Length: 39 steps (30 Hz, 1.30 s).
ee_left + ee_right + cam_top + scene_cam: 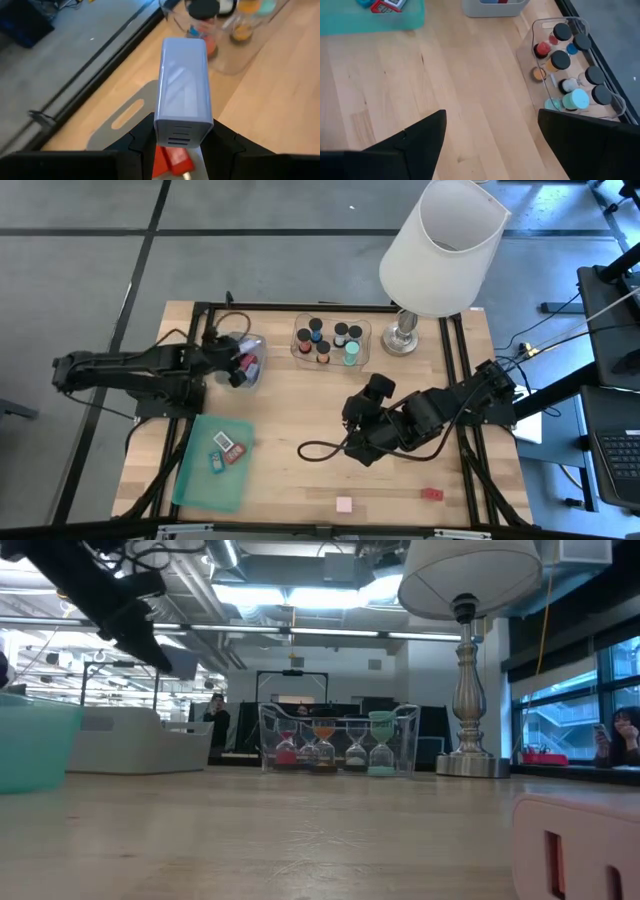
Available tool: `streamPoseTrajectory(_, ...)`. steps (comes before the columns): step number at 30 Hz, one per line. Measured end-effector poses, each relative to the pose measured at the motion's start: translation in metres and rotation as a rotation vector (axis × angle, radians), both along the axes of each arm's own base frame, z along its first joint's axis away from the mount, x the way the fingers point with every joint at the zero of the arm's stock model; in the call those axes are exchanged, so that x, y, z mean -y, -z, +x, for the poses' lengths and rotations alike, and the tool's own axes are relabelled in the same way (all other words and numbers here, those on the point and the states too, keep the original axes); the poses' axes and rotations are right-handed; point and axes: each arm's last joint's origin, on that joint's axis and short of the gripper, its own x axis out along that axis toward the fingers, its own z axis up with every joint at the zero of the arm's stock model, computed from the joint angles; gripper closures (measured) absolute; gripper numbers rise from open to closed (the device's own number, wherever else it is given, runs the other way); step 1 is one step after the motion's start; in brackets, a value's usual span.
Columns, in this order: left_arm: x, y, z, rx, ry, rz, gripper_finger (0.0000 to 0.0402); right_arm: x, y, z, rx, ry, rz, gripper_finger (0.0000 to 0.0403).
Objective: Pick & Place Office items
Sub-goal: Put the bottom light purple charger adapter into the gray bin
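In the left wrist view my left gripper [182, 142] is shut on a pale lilac block [182, 85] with slots in one end. From above, this gripper [237, 366] sits over a small clear tray [250, 350] of red and pink pieces. My right gripper [492, 145] is open over bare wood at mid-table [353, 408], touching nothing. A clear tray of dark-capped cylinders [570, 65] stands on its base near the far edge [330, 340]. A pink block [344, 503] and a red block [432, 494] lie on the table near the near edge. My left gripper pinches the pale block between its two fingers [142, 142], at the slotted end [182, 131]. The block points forward past the fingertips and is lifted clear. Red pieces [172, 159] in the tray show beneath it.
A green lid [212, 460] near the left front holds small red and blue pieces. A white-shaded lamp [440, 245] stands at the far right. A black cable [320, 448] lies by the right arm. People [215, 720] show in the room behind.
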Motion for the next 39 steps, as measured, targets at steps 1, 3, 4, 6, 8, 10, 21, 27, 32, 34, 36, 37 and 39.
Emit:
streamPoseTrajectory(1, 0.0, 0.001, -0.003, 0.033, -0.001, -0.012, 0.0286, 0.0, 0.0, 0.0, -0.001, -0.001, -0.001, 0.0086)
streamPoseTrajectory(3, -0.001, 0.001, -0.009, 0.085, 0.008, -0.035, 0.0286, 0.0, 0.0, 0.0, -0.001, -0.001, -0.001, 0.0086)
streamPoseTrajectory(4, -0.001, 0.001, -0.011, 0.104, 0.004, -0.045, 0.0286, 0.0, 0.0, 0.0, 0.0, -0.001, -0.004, 0.0086)
streamPoseTrajectory(6, -0.001, 0.0, -0.015, 0.138, -0.019, -0.055, 0.0286, 0.0, 0.0, 0.0, 0.003, 0.0, -0.015, 0.0086)
streamPoseTrajectory(8, -0.001, -0.002, -0.018, 0.18, -0.042, -0.065, 0.0284, 0.0, 0.0, 0.0, 0.005, 0.001, -0.018, 0.0086)
streamPoseTrajectory(10, 0.0, -0.003, -0.02, 0.206, -0.052, -0.073, 0.0279, 0.0, 0.0, 0.0, 0.004, 0.001, -0.02, 0.0086)
streamPoseTrajectory(21, -0.004, -0.003, -0.026, 0.281, -0.312, -0.023, 0.0281, 0.001, -0.001, 0.0, 0.007, -0.017, -0.075, 0.0085)
streamPoseTrajectory(27, -0.006, 0.002, -0.031, 0.307, -0.475, -0.019, 0.0283, 0.002, -0.001, 0.0, -0.001, -0.038, -0.102, 0.0085)
streamPoseTrajectory(32, -0.006, 0.009, -0.029, 0.268, -0.51, -0.06, 0.0281, 0.002, -0.001, 0.001, -0.015, -0.066, -0.121, 0.0085)
streamPoseTrajectory(34, -0.006, 0.014, -0.025, 0.264, -0.523, -0.076, 0.0281, 0.002, -0.001, 0.001, -0.019, -0.073, -0.126, 0.0085)
streamPoseTrajectory(36, -0.007, 0.023, -0.021, 0.255, -0.526, -0.1, 0.0281, 0.002, -0.001, 0.001, -0.017, -0.073, -0.132, 0.0085)
streamPoseTrajectory(37, -0.007, 0.027, -0.019, 0.249, -0.522, -0.112, 0.0281, 0.002, -0.001, 0.001, -0.014, -0.07, -0.138, 0.0085)
streamPoseTrajectory(39, -0.007, 0.035, -0.014, 0.236, -0.511, -0.139, 0.028, 0.002, -0.001, 0.001, -0.01, -0.067, -0.146, 0.0085)
